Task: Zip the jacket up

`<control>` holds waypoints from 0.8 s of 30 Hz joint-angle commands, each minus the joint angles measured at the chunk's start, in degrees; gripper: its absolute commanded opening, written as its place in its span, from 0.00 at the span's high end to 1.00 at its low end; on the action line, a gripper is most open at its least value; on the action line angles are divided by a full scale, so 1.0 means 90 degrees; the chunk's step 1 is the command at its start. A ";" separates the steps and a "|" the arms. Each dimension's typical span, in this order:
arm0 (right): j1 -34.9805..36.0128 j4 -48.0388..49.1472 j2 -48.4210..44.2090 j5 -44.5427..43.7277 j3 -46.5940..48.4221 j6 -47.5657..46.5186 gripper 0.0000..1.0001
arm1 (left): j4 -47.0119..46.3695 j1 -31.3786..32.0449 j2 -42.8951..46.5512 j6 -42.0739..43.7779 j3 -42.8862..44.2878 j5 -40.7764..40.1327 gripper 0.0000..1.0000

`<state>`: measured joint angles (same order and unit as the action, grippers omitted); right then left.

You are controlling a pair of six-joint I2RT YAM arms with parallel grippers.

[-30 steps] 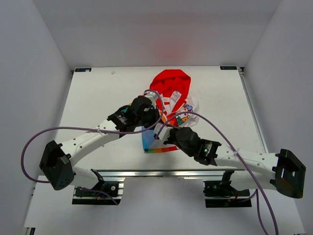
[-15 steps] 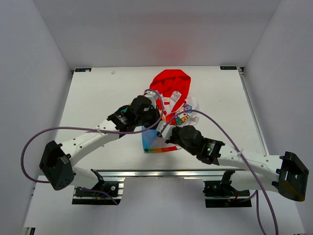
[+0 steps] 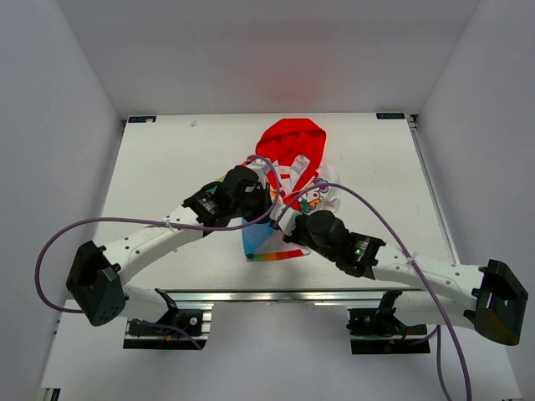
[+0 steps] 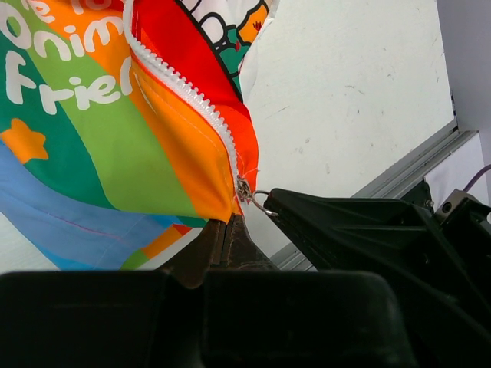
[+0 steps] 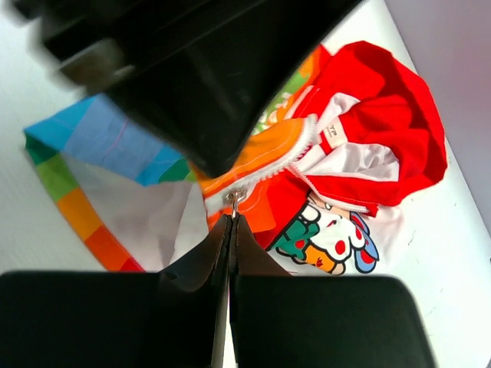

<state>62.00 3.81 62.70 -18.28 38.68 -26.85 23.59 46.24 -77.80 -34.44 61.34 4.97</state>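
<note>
The left arm (image 3: 159, 238) and right arm (image 3: 418, 271) reach inward, their wrists meeting. The left gripper (image 4: 228, 230) pinches the jacket (image 4: 92, 138) at its hem. The right gripper (image 5: 232, 224) has its fingers (image 5: 201, 264) pressed together on the zipper pull (image 5: 233, 198).

White table (image 3: 167, 167) w/ faint speck (image 3: 194, 123) nr far-left corner. Black tab (image 3: 142, 119) at far-left corner, second tab (image 3: 389, 115) far-right. Alu rail (image 3: 276, 295) along near edge. White walls (image 3: 50, 125) around.

The arms (image 3: 159, 238) are white shells between black joints (image 3: 219, 200), with blocky black bases (image 3: 92, 284) in the lower corners. Purple cables (image 3: 117, 219) loop along them. The left hand (image 4: 229, 230) and right hand (image 5: 232, 226) are black.
</note>
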 commanded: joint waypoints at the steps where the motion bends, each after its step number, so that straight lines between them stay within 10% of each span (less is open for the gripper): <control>1: -0.0082 0.0843 0.0055 -0.0448 0.0234 0.0511 1.00 | -0.0005 -0.0020 0.0266 0.0222 -0.0068 0.0121 1.00; 14: -0.0346 0.0270 0.0329 0.0606 0.0361 0.1157 1.00 | 0.0171 -0.0011 0.0392 0.0369 -0.0136 0.0112 1.00; 24: -0.0502 0.1342 0.0806 -0.1160 0.0429 0.1549 1.00 | 0.0649 -0.0020 0.0373 0.0467 -0.0233 0.0219 1.00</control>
<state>58.11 8.47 68.14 -20.16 41.47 -13.04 25.71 46.06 -76.88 -30.87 60.36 5.39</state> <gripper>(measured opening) 0.005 0.009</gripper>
